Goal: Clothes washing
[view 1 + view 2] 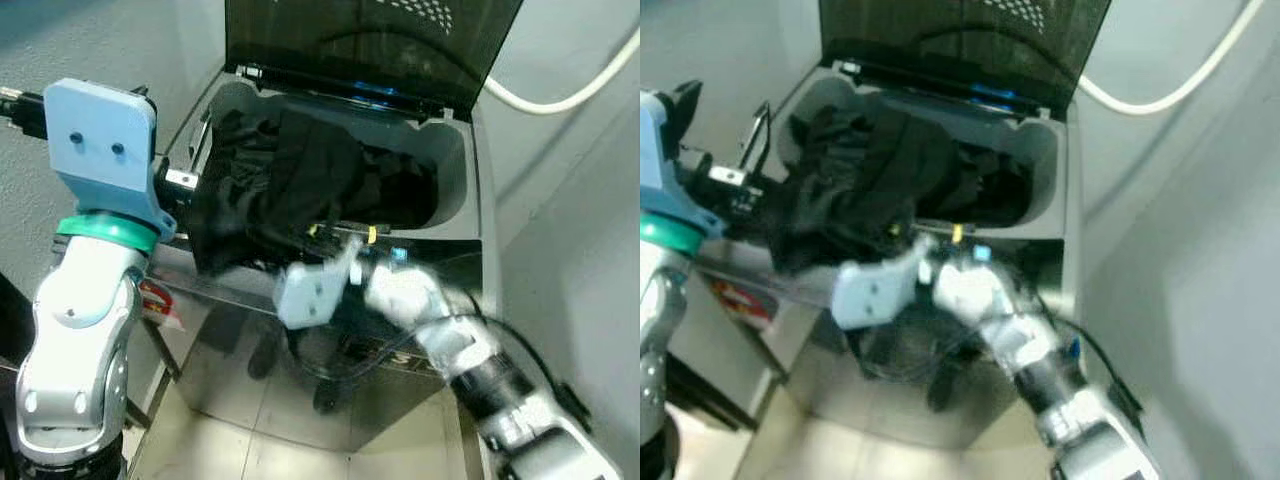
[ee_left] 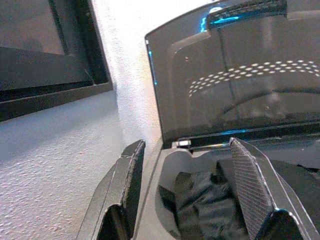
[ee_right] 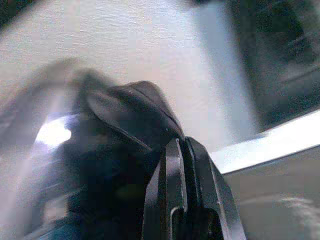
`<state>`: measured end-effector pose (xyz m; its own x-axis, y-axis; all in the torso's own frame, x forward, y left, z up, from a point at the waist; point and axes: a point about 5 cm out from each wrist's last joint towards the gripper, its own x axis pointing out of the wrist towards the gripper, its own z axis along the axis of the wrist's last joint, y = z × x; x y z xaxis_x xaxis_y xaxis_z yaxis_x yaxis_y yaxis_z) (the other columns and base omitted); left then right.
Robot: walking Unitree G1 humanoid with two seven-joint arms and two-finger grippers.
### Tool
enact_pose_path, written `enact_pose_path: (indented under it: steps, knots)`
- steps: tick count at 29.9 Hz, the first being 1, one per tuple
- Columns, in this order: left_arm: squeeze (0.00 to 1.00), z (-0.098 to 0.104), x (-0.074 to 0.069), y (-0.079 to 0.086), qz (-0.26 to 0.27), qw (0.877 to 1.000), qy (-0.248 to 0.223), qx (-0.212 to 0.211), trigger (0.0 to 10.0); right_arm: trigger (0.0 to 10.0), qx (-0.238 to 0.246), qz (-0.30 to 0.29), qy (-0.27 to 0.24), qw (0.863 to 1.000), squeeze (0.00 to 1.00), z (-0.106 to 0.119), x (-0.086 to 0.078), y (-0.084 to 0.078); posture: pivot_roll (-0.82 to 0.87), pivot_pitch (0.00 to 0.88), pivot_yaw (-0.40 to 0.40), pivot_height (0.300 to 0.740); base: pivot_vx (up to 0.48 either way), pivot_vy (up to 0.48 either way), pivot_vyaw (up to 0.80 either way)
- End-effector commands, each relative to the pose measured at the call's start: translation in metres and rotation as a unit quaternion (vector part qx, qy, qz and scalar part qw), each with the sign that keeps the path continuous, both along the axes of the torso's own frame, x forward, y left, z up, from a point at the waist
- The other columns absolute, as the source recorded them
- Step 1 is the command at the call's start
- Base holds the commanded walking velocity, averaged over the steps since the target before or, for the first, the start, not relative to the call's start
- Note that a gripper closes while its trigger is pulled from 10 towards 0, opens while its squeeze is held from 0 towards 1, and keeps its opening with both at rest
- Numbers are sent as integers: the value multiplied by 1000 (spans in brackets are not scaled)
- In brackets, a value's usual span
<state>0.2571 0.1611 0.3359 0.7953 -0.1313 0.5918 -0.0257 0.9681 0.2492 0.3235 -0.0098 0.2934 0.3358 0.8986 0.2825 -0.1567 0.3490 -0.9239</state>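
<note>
Nearest me, at left, is my left arm (image 1: 85,330); its end effector (image 2: 192,200) is released, fingers spread at the washer's (image 1: 450,150) left rim with nothing between them. Dark clothes (image 1: 290,185) are heaped in the drum mouth, one fold spilling over the front-left edge under the raised lid (image 1: 370,40). To the right, my right end effector (image 3: 182,175) is clenched on that fabric. I should lift the overhang clear of the rim, then push it down inside.
</note>
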Motion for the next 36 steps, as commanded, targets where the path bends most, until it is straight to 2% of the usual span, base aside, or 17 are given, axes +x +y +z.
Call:
enact_pose_path:
  steps: [1,4,5,6,7,8,10,11,13,14,15,16,18,20,25,30,36]
  knots:
    - [0,-1,1,-3,-6,1000,1,1,10000,0,5,-5,2,1000,0,-2,4,5,184,161,-31,740,0,0,0]
    - [0,1,0,-3,-5,1000,-2,-2,10000,0,15,-20,5,1000,0,6,14,22,186,164,-37,740,0,0,0]
    - [0,1,0,-3,-4,1000,-3,-3,10000,1529,22,-32,14,999,0,8,19,30,188,168,-43,740,0,0,0]
    - [0,1,0,-3,-4,1000,-3,-3,10000,1529,22,-32,14,999,0,8,19,30,188,168,-43,740,0,0,0]
    - [0,1,-1,-3,-3,1000,-4,-4,10000,3294,27,-40,20,999,0,10,22,35,188,168,-43,740,0,0,0]
    - [0,1,-1,-3,-2,1000,-4,-5,10000,10000,42,-63,36,997,0,12,27,42,189,169,-48,740,0,0,0]
    - [0,0,-1,-4,-1,1000,-4,-8,10000,10000,86,-116,94,985,0,16,40,53,193,169,-53,740,0,0,0]
    - [0,0,-1,-4,-1,1000,-4,-8,10000,10000,86,-116,94,985,0,16,40,53,193,169,-53,740,0,0,0]
    - [0,1,-1,-5,-1,1000,-7,-10,10000,10000,140,-160,181,960,0,18,52,55,214,168,-66,740,0,0,0]
    - [0,1,-1,-5,-1,1000,-7,-10,10000,10000,140,-160,181,960,0,18,52,55,214,168,-66,740,0,0,0]
    - [0,1,-2,-5,1,1000,-9,-10,10000,10000,177,-183,233,938,0,17,59,50,214,168,-66,740,0,0,0]
    - [0,2,-3,-4,3,1000,-11,-11,10000,10000,202,-213,261,920,0,17,66,42,228,167,-72,740,0,0,0]
    - [0,3,-4,-3,8,1000,-13,-10,10000,10000,222,-256,268,902,0,17,74,28,232,166,-75,740,0,0,0]
    - [0,3,-6,-1,13,1000,-14,-10,10000,10000,232,-283,252,896,0,21,80,12,235,166,-76,740,0,0,0]
    - [0,2,-7,0,16,1000,-13,-10,10000,10000,237,-309,229,892,0,25,86,-6,226,166,-67,740,0,0,0]
    - [0,0,-6,3,8,1000,-2,4,10000,10000,209,-362,170,892,0,24,94,-37,203,165,-37,740,0,0,0]
    - [0,-4,-5,3,5,1000,8,11,10000,10000,189,-394,136,889,0,20,98,-57,197,165,-21,740,0,0,0]
